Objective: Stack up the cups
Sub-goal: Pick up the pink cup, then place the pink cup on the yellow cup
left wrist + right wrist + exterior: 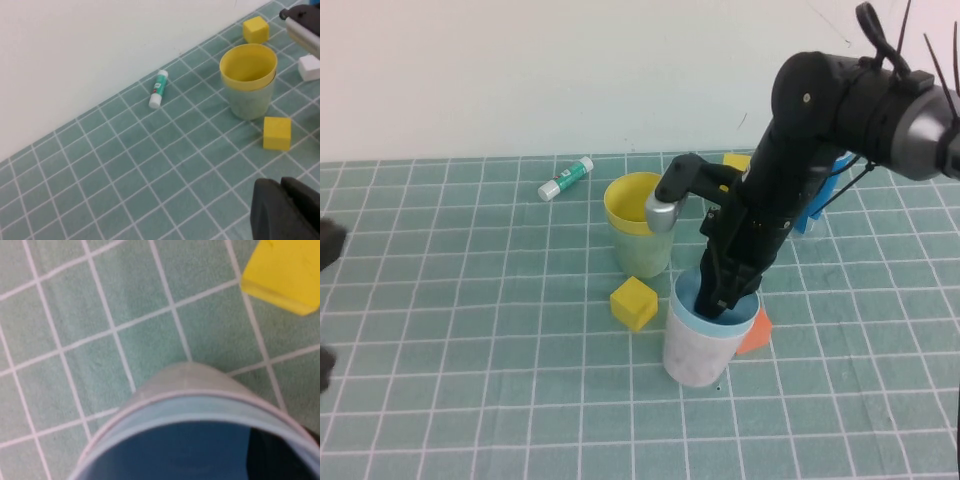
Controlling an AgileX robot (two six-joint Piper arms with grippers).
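While left tool (285, 210) moving, right tool (728, 297) inside blue cup (686, 297).

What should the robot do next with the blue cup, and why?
Probably let go and lift the right gripper straight up. The blue cup already sits inside the pink cup, and the yellow cup sits in the green cup. The left gripper is in motion off to the left.

You're looking down into the blue cup (200, 450), nested in the pale pink cup (185, 380), on the green tiled worktop (75, 330); a yellow cube (285, 275) lies near.
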